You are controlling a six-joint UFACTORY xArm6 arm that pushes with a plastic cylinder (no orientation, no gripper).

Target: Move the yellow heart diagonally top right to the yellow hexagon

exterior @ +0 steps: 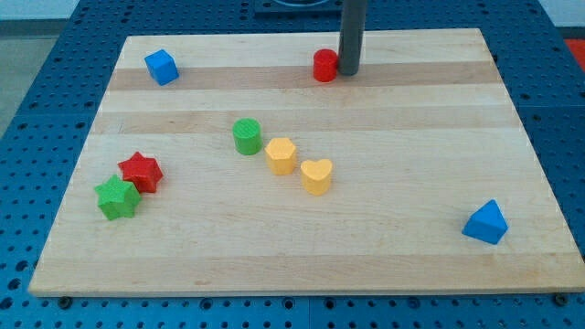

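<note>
Now my tip [350, 72], a bare rod holding nothing, touches the red cylinder [324, 66], well apart from the yellow heart [316, 175] and yellow hexagon [281, 155].

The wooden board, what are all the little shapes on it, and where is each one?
wooden board: 1, light wood, fills the view.
blue cube: 1, top left.
red cylinder: 1, top middle.
green cylinder: 1, left of centre.
yellow hexagon: 1, centre.
yellow heart: 1, lower right of the hexagon, close beside it.
red star: 1, left side.
green star: 1, lower left of the red star, touching it.
blue triangle block: 1, bottom right.
my tip: 1, dark rod, just right of the red cylinder.
</note>
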